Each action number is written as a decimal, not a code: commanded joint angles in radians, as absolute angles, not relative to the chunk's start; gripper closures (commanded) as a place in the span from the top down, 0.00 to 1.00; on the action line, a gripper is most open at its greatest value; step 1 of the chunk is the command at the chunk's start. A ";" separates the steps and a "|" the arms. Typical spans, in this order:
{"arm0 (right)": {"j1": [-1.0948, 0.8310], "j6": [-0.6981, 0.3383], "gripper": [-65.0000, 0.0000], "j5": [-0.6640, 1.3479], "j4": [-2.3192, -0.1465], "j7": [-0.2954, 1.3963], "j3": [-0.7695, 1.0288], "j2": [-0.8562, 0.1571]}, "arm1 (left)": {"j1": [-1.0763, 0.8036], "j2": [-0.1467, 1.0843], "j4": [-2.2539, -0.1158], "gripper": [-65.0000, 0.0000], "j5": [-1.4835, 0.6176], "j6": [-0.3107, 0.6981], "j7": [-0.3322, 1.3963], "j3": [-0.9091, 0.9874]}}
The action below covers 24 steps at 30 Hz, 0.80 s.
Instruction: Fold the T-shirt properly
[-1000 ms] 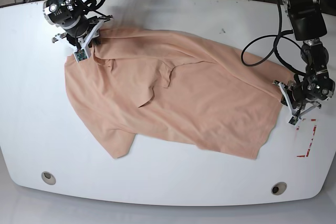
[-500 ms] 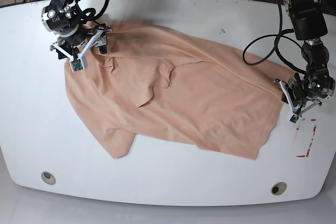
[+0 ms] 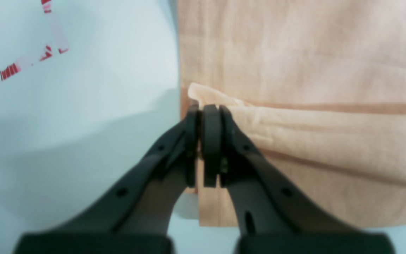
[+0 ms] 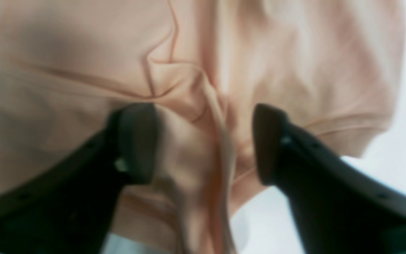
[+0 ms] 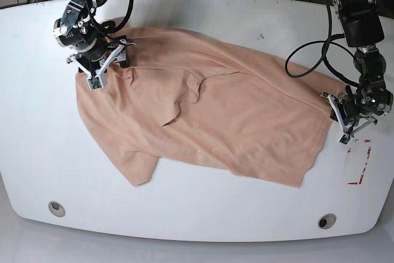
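Observation:
The peach T-shirt [image 5: 215, 121] lies spread and wrinkled across the white table [image 5: 197, 220]. At the shirt's right edge, my left gripper [image 5: 335, 112] is shut on a pinched fold of the hem [image 3: 203, 98], low over the table; its closed tips [image 3: 206, 116] show in the left wrist view. Over the shirt's far left corner, my right gripper [image 5: 103, 69] is open. In the right wrist view its two fingers [image 4: 136, 141] straddle a raised ridge of bunched fabric [image 4: 203, 116] near a sleeve cuff [image 4: 347, 130]; the gripper [image 4: 203, 141] is not closed on it.
Red tape marks [image 5: 362, 164] lie on the table just right of my left gripper, also seen in the left wrist view [image 3: 23, 60]. Two round holes [image 5: 56, 208] [image 5: 327, 220] sit near the front edge. Cables run behind the table's far edge.
My right gripper has opened wider and shifted a little toward the table's front over the shirt's far left corner. The left gripper has held still.

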State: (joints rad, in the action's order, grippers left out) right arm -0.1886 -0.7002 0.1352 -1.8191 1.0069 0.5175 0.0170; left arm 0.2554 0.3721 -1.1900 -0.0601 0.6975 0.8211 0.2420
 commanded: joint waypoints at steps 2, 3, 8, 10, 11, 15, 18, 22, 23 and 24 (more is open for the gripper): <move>-0.176 -0.698 0.30 0.148 -1.836 0.990 0.519 0.008 | 0.280 0.390 -1.204 0.00 -0.065 0.698 0.806 0.249; -0.177 -0.698 0.23 0.148 -1.837 0.990 0.519 0.008 | 0.280 0.390 -1.204 0.00 -0.065 0.698 0.806 0.249; -0.182 -0.698 0.00 0.148 -1.862 0.992 0.519 0.008 | 0.278 0.392 -1.202 0.00 -0.064 0.698 0.806 0.249; -0.196 -0.698 0.01 0.147 -1.883 0.995 0.521 0.008 | 0.278 0.392 -1.190 0.00 -0.064 0.698 0.806 0.249; -0.203 -0.698 0.02 0.147 -1.896 0.995 0.521 0.008 | 0.278 0.392 -1.181 0.00 -0.064 0.698 0.806 0.249; -0.237 -0.698 0.01 0.147 -1.952 0.995 0.521 0.010 | 0.285 0.392 -1.132 0.00 -0.064 0.698 0.800 0.248; -0.259 -0.698 0.01 0.147 -1.969 0.995 0.521 0.010 | 0.280 0.392 -1.113 0.00 -0.064 0.698 0.776 0.248; -0.286 -0.698 0.01 0.147 -1.974 0.995 0.522 0.010 | 0.274 0.392 -1.112 0.00 -0.064 0.698 0.765 0.246; -0.291 -0.698 0.01 0.147 -1.974 0.993 0.526 0.008 | 0.269 0.392 -1.112 0.00 -0.064 0.698 0.765 0.246; -0.295 -0.698 0.01 0.147 -1.974 0.993 0.539 0.008 | 0.266 0.392 -1.112 0.00 -0.064 0.698 0.765 0.246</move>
State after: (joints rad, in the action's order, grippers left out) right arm -0.2916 -0.6998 0.1356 -1.9518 1.0061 0.5201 0.0166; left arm 0.2573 0.3752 -1.1004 -0.0601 0.6971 0.7742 0.2440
